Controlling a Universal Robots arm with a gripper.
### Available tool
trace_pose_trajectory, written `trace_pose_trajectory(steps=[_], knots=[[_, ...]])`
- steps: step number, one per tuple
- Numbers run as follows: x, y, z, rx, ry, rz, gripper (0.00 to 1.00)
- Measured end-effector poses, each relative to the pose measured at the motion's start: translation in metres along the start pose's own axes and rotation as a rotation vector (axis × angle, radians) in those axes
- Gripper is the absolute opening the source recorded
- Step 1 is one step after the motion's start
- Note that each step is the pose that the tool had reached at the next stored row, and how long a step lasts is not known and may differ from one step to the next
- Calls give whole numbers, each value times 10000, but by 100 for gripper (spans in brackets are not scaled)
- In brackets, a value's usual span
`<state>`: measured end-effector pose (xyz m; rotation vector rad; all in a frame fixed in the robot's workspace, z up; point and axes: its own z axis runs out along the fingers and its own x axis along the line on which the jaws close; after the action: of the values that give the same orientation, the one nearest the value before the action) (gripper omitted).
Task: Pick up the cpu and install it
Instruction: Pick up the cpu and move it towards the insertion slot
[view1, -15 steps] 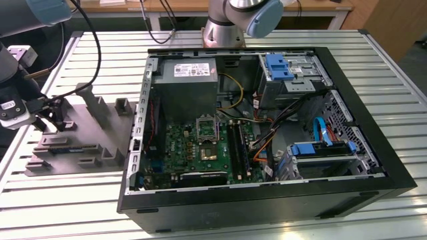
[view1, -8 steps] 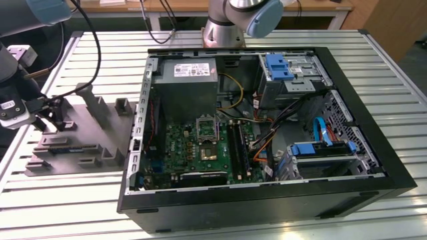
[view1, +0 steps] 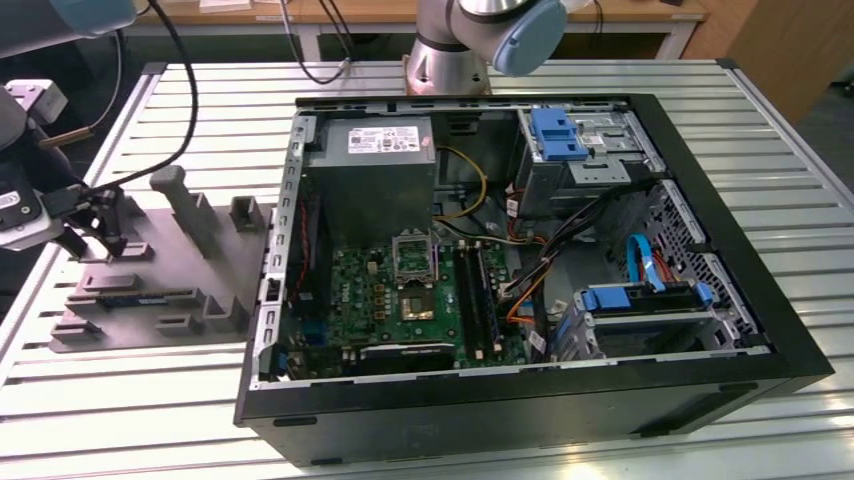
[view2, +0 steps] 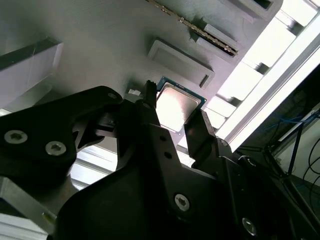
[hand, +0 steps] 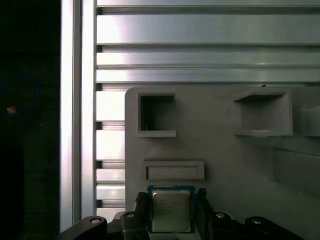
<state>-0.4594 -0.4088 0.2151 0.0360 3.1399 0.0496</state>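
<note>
The cpu (hand: 171, 212), a small square chip with a pale silvery top, is held low over the grey moulded tray (hand: 220, 160) near one tray edge. My gripper (hand: 172, 196) straddles it, and both black fingers press against opposite edges of the chip. In the second wrist view the cpu (view2: 175, 107) sits between the same fingers of the gripper (view2: 173, 102), clear of the tray (view2: 100, 40). In the exterior view the gripper (view1: 107, 245) is down at the tray (view1: 174, 290), at that view's left. The open socket frame (view1: 414, 262) sits on the green motherboard inside the computer case.
An open black computer case (view1: 534, 250) lies on the slatted aluminium table (view1: 747, 110), at the exterior view's right of the tray. Drive bays, cables and a power supply (view1: 387, 150) crowd it. The tray carries raised blocks and pockets (hand: 157, 115). A second arm's base (view1: 454, 60) stands behind the case.
</note>
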Motion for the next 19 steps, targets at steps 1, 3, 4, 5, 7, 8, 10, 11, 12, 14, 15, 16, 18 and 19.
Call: trace_pose_trajectory(steps=[1, 3, 4, 5, 7, 8, 10, 11, 12, 14, 15, 16, 18, 19], knots=[[0, 1, -20, 0, 1, 0, 47], [0, 2, -65, -4, 0, -1, 47], [0, 3, -90, -6, -2, 0, 47], [0, 4, -117, -8, -4, 0, 47], [0, 5, -173, -7, -2, 0, 47], [0, 6, -200, -8, -4, 0, 47], [0, 8, -255, -10, -5, 0, 47], [0, 9, -281, -11, -6, 0, 47], [0, 10, -308, -12, -5, 0, 47], [-1, 11, -364, -15, -9, -1, 47], [-1, 12, -390, -16, -12, -1, 47], [0, 13, -415, -16, -14, -1, 47], [0, 14, -464, -19, -20, -2, 47], [0, 15, -488, -20, -23, -2, 47]])
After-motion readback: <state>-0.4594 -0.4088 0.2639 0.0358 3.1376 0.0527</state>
